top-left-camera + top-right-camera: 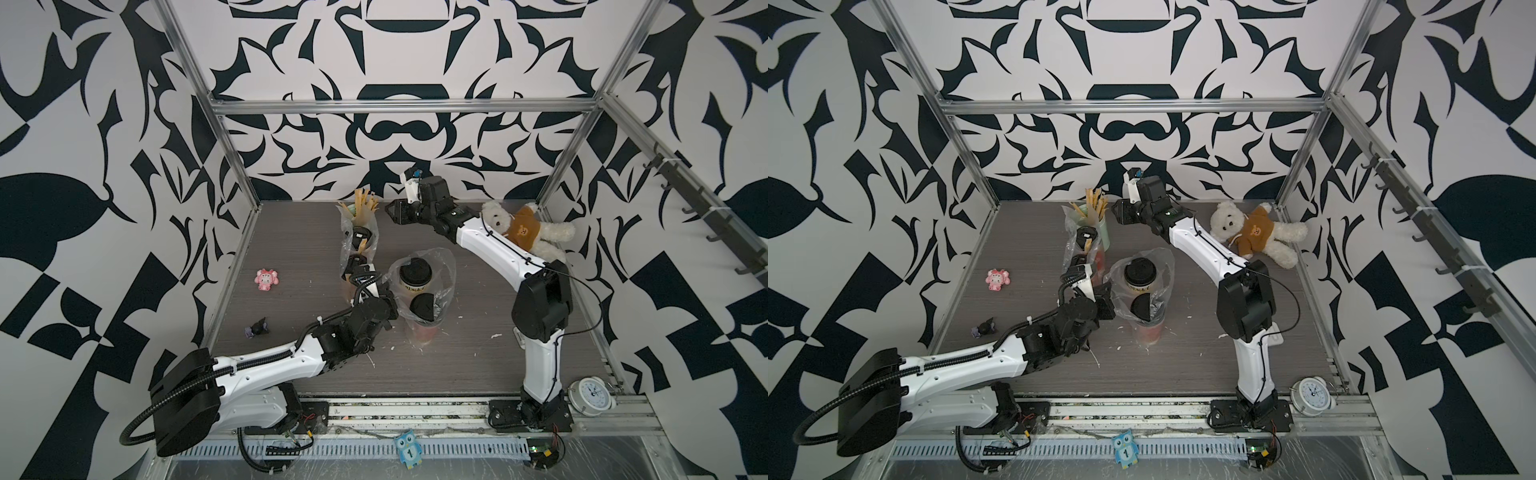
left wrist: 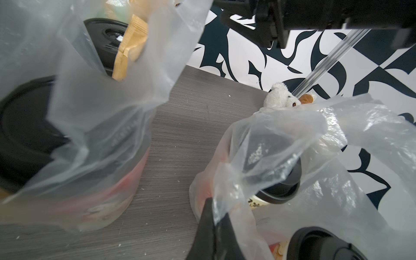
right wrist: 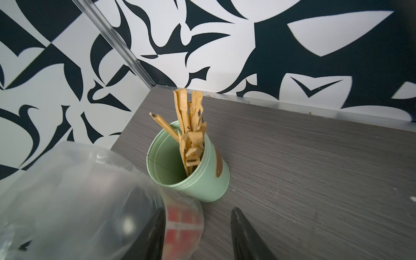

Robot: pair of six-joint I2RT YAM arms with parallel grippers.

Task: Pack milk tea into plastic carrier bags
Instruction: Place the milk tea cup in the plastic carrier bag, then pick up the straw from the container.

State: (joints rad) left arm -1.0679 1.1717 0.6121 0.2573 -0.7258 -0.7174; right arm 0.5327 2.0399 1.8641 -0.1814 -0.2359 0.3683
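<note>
Two clear plastic carrier bags stand on the grey table, each with two milk tea cups inside. The middle bag (image 1: 432,266) holds a cream-yellow cup (image 1: 415,274) and a red cup (image 1: 424,307), both with black lids. My left gripper (image 1: 391,296) (image 2: 216,209) is shut on this bag's near edge (image 2: 227,184). The rear bag (image 1: 360,249) (image 2: 101,112) holds two black-lidded cups (image 1: 360,237) and a brown stick (image 2: 128,51). My right gripper (image 1: 390,212) (image 3: 198,212) hovers open beside the rear bag (image 3: 67,191), nothing pinched between its fingers.
A mint-green holder (image 3: 202,177) of brown sticks (image 1: 365,203) stands just behind the rear bag. A teddy bear (image 1: 519,228) lies at the back right, a pink toy (image 1: 266,279) and a small dark toy (image 1: 257,328) at the left, and a clock (image 1: 592,392) at the front right.
</note>
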